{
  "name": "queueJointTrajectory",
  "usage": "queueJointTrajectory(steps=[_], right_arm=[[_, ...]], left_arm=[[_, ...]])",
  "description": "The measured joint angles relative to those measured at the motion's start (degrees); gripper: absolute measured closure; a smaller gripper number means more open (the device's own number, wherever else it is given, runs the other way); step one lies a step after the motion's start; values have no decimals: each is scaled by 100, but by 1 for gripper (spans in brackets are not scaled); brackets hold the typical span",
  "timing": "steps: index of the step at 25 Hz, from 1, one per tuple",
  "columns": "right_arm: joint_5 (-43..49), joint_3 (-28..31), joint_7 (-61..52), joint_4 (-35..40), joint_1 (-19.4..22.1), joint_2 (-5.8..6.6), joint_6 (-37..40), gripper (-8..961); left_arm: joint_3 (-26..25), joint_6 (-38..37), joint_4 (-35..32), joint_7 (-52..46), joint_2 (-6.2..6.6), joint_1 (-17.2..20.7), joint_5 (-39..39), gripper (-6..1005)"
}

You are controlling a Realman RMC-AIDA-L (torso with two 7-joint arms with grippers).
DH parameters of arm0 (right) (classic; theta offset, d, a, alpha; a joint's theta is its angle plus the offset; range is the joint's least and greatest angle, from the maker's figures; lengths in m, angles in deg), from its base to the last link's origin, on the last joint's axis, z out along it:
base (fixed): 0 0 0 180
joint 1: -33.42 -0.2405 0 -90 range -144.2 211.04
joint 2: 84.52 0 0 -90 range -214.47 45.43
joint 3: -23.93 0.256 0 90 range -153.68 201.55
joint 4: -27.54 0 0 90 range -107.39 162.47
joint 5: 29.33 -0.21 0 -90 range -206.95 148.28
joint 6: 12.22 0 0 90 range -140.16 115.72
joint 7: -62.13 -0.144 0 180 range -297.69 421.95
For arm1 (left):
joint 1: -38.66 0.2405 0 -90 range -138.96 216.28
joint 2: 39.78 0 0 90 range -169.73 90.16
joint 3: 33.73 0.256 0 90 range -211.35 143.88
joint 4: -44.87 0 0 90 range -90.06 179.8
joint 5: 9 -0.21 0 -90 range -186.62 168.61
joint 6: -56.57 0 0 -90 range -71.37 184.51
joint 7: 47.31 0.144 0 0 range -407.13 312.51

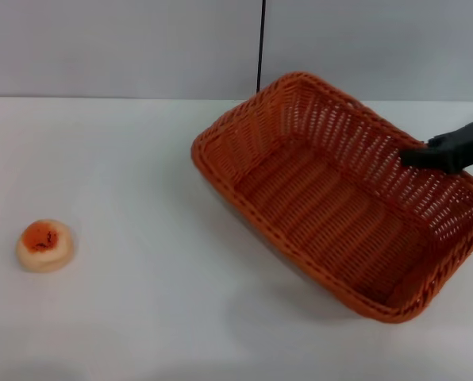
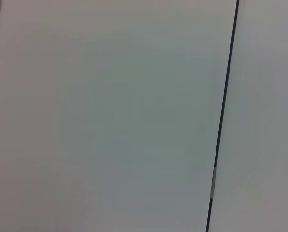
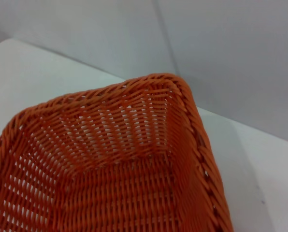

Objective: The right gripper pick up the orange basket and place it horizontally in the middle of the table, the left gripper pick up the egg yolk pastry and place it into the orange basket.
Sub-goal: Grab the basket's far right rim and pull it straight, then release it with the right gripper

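One arm is at work: my right gripper (image 1: 415,155) sits at the rim of the orange basket (image 1: 332,198), on its long side toward the table's (image 1: 141,317) right edge. From the head view it appears closed on that rim, and the dark band of shadow under the basket's near side suggests the basket is tilted or partly lifted. I treat this as a judgement, since the fingertips are not clearly resolved.

The basket occupies the right half of the table, skewed diagonally, one corner toward the far edge and another toward the near right corner. The pastry (image 1: 45,244) lies well apart, close to the left edge. The left gripper is not in view; its wrist camera shows only a blank wall.

Procedure for the step in hand, as I judge it:
1. Maintain the rim grip; wicker flexes, so I avoid sudden acceleration.
2. Carry the basket toward the table's centre, keeping it low.
3. Rotate until the long sides run parallel to the near edge.
4. Set the base down flat before releasing.
5. Stop short of the pastry.
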Motion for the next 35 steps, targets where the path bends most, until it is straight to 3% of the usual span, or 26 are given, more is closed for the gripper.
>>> queueJointTrajectory(steps=[5, 19, 28, 35], right_arm=[[-197, 2, 689, 30, -29, -8, 225, 790], [-410, 10, 2251, 74, -107, 361, 1555, 790], [-1026, 105, 3775, -37, 21, 356, 1750, 790], [-1096, -27, 4257, -240, 16, 340, 1738, 789]], left_arm=[[-6, -102, -1, 0, 3, 61, 0, 203], [-7, -332, -87, 0, 13, 259, -1, 205], [4, -486, -139, 0, 3, 426, -17, 206], [33, -613, -139, 0, 3, 551, -37, 207]])
